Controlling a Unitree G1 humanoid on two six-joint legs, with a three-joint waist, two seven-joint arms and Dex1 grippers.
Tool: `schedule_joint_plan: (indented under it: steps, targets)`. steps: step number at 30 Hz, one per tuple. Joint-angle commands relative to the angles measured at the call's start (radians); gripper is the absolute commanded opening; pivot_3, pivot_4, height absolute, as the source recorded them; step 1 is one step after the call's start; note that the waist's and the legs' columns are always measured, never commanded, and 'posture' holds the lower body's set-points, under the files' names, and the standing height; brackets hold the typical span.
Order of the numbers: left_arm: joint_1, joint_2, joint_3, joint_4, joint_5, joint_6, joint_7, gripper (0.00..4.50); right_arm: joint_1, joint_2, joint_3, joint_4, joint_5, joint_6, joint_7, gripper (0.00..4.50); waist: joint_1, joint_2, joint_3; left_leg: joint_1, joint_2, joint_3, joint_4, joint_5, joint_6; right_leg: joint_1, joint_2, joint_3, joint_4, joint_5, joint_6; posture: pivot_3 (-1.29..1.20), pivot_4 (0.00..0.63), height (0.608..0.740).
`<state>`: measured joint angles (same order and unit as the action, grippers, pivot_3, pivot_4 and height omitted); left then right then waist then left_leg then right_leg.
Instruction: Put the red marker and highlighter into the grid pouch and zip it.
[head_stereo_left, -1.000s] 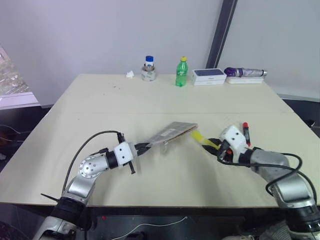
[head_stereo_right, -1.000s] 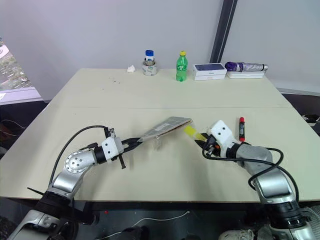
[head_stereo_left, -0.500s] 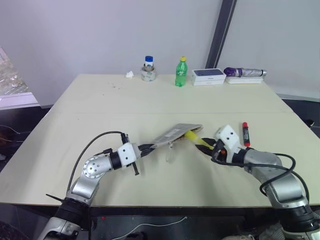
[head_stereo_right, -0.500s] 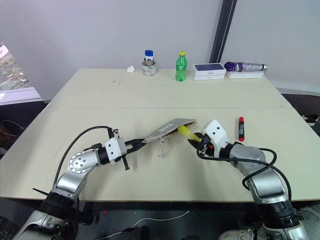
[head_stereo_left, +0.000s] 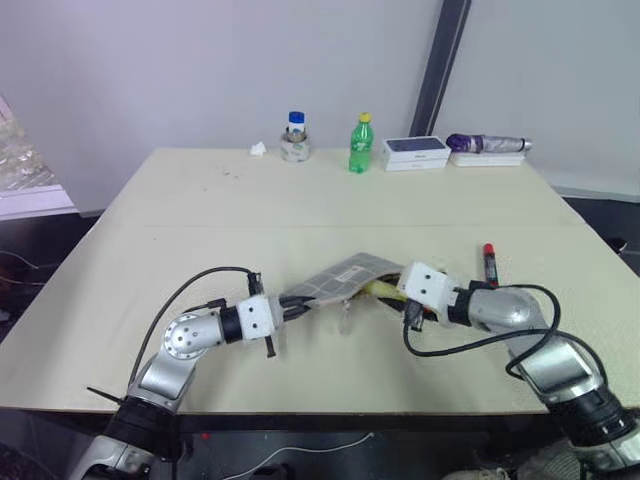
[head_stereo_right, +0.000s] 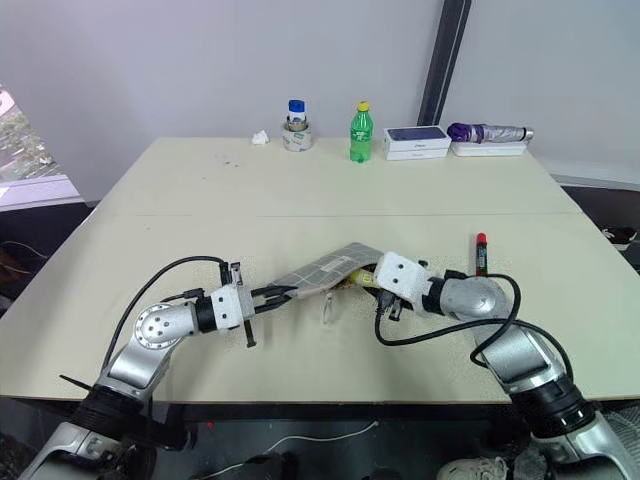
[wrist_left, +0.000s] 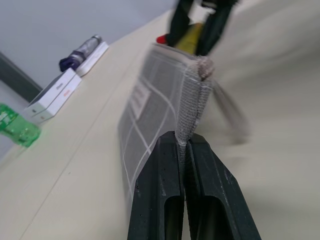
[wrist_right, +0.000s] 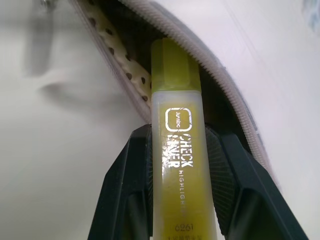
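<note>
I read "CHECK LINER HIGHLIGHTER" on the highlighter — clamped in my right gripper, tip inside the grid pouch; left gripper pinches the pouch's edge.

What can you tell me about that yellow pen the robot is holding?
The highlighter is a chunky, translucent yellow plastic pen with a faceted cap end and white printed lettering on its flat side. The right gripper is shut on its barrel, one black finger on each side. Its cap end pokes into the unzipped mouth of the grid pouch, between the zipper teeth and a dotted lining, while the left gripper pinches the pouch's other end above the table.
</note>
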<state>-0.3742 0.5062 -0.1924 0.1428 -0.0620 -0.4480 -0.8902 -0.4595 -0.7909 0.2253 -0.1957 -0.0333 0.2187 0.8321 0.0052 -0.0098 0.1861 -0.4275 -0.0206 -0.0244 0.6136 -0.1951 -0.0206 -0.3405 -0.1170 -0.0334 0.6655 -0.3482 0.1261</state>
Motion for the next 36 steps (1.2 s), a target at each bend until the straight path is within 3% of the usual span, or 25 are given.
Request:
schedule_joint_plan:
  steps: [1,6,12,18,24,27,36]
  targets:
    - [-0.002,0.004,-0.007,-0.033,-0.018,-0.037,-0.024,0.00,-0.054,-0.008,0.063,0.003,-0.096,-0.182,0.033,0.92,-0.001,0.000,0.000,0.000,0.000,0.000,0.000,0.000,0.000,0.000,0.000,0.000,0.000,0.000,0.000,0.00,0.150,0.740]
    - [-0.008,0.005,-0.043,-0.029,-0.011,-0.084,-0.074,0.00,-0.118,0.014,0.144,0.080,-0.212,-0.333,0.051,0.92,0.001,0.000,0.000,0.000,0.000,0.000,0.000,0.000,0.000,0.000,0.000,0.000,0.000,0.000,0.000,0.00,0.150,0.740]
    - [-0.041,0.012,-0.030,0.008,-0.021,-0.126,-0.090,0.00,-0.131,0.054,0.149,0.152,-0.199,-0.527,0.044,0.92,0.003,0.000,0.000,0.000,0.000,0.000,0.001,0.000,0.000,0.001,0.000,0.000,0.000,0.000,0.000,0.00,0.150,0.740]
    - [-0.081,0.019,-0.018,0.078,-0.008,-0.180,-0.088,0.00,-0.150,0.055,0.108,0.235,-0.211,-0.581,0.022,0.92,0.001,0.000,0.000,0.000,0.000,0.000,0.001,0.000,0.000,0.001,0.000,0.000,0.000,0.000,0.000,0.00,0.150,0.740]
    - [-0.082,0.024,-0.009,0.124,0.002,-0.206,-0.069,0.00,-0.099,0.033,0.042,0.176,-0.142,-0.591,0.027,3.85,0.002,0.000,0.000,0.000,0.000,0.000,0.001,0.000,0.000,0.001,0.000,0.000,0.000,0.000,0.000,0.00,0.150,0.740]
    - [-0.065,0.030,-0.003,0.129,0.015,-0.212,-0.049,0.00,-0.030,0.023,-0.014,0.099,-0.092,-0.540,0.023,3.85,0.006,0.000,0.000,0.000,0.000,0.000,0.001,0.000,0.000,0.001,0.000,0.000,0.000,0.000,0.000,0.00,0.150,0.740]
    - [-0.051,0.013,-0.001,0.177,0.088,-0.247,0.067,0.00,0.259,0.103,-0.348,-0.179,0.341,-0.127,-0.081,3.85,0.007,0.000,0.000,0.001,0.001,0.000,0.001,0.000,0.000,0.003,-0.001,-0.001,0.000,0.000,0.000,0.00,0.150,0.740]
